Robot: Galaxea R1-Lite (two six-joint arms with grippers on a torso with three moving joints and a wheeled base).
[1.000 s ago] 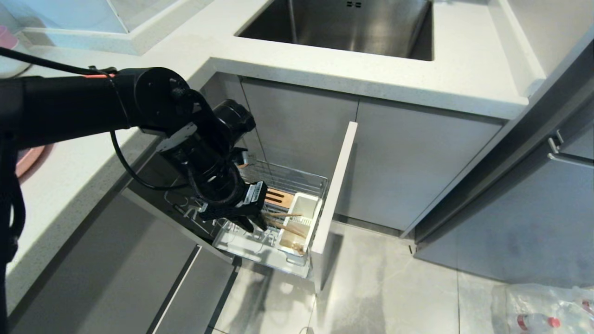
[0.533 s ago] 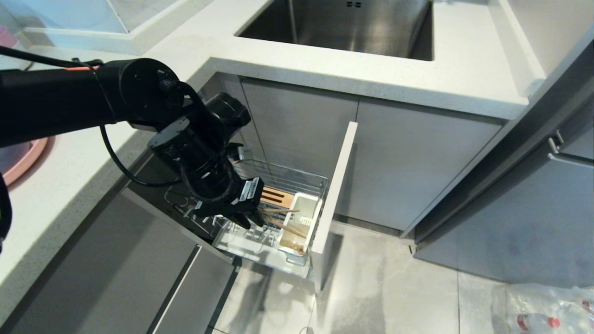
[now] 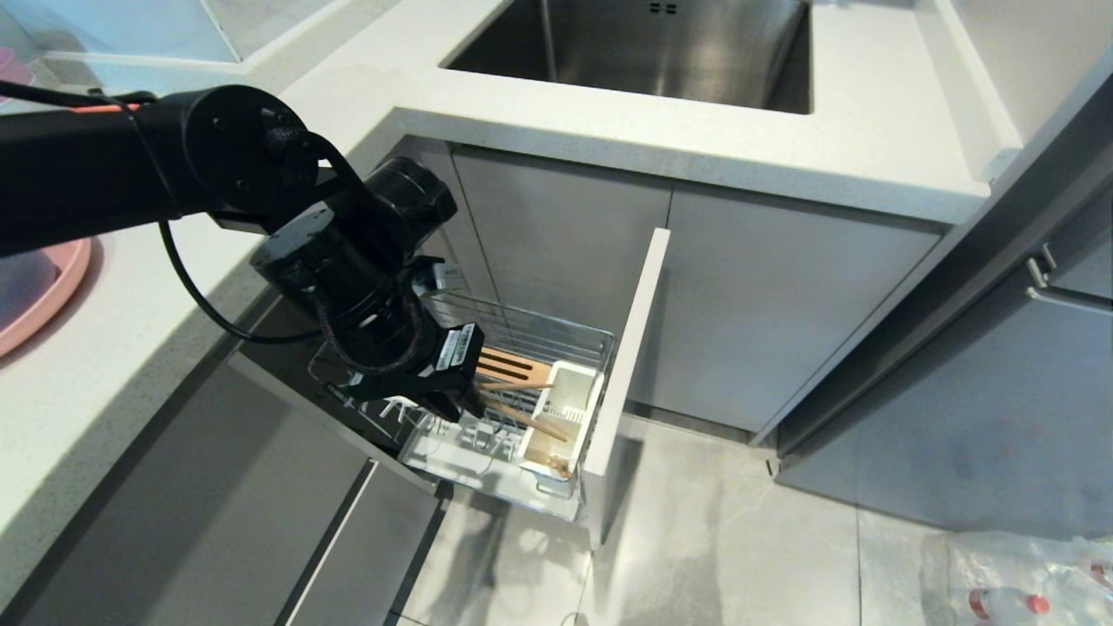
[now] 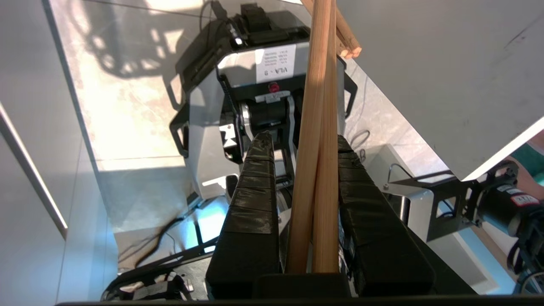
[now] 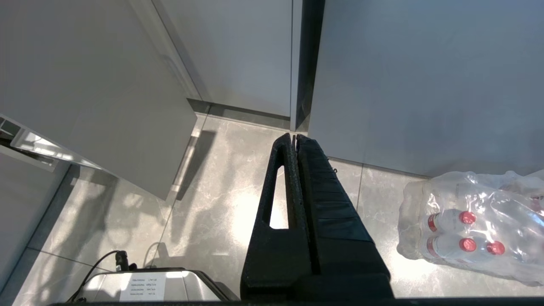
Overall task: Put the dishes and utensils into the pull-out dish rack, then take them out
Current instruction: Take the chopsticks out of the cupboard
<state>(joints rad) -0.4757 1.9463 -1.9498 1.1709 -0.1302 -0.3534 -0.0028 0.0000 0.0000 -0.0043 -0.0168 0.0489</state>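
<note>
The pull-out dish rack point(image 3: 532, 334) stands drawn out below the counter, with its white caddy point(image 3: 569, 409) behind the narrow front panel point(image 3: 628, 365). My left gripper point(image 3: 459, 402) hangs over the rack, shut on the pair of wooden chopsticks point(image 3: 522, 388), which point toward the caddy. In the left wrist view the chopsticks point(image 4: 316, 170) run side by side between the black fingers point(image 4: 250, 204) of that gripper point(image 4: 304, 138). A pink plate point(image 3: 52, 291) lies on the counter at the far left, partly hidden. My right gripper point(image 5: 294, 137) is shut, empty, and held about level.
The steel sink point(image 3: 643, 43) is set in the white counter point(image 3: 783, 156) above the rack. Grey cabinet fronts flank the opening. A wrapped pack of water bottles point(image 5: 476, 229) lies on the tiled floor at the right. My own base point(image 4: 255, 85) stands below the left gripper.
The left arm has shifted only a little, with the chopsticks still pointing toward the caddy. More of the pink plate shows. The right arm has kept still.
</note>
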